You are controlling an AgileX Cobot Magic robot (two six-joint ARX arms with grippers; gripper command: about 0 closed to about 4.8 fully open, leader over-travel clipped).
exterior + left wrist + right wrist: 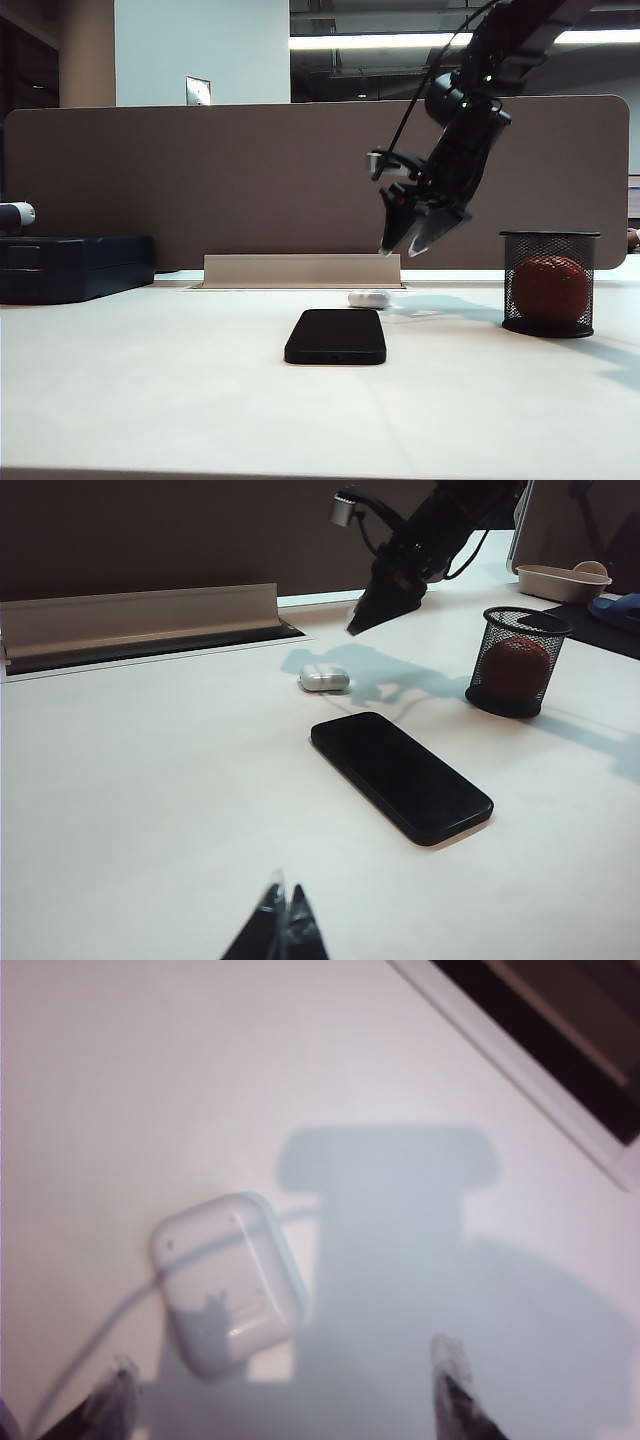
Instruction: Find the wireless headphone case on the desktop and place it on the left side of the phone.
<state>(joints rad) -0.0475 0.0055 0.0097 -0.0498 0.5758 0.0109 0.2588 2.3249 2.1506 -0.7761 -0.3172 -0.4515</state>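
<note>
**Reaching for the case**

Right gripper [408, 248] poised above the case [368, 297], jaws wide, holding nothing. Case lying on the surface [150, 400] toward the back edge, just behind the phone [335, 336]. Next: descend, centre the jaws over it, close. Left gripper [282, 925] raised above the table, jaws narrow, idle. Mesh cup [549, 283] toward the right edge, holding a reddish ball [548, 288].

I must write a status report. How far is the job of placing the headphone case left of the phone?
Done: nothing visible. The wireless headphone case lies behind the phone, unheld. In hand: the right end effector hovers open above the case. The left end effector looks shut, apart. Left: grasp, carry, and set it left of the phone.
</note>
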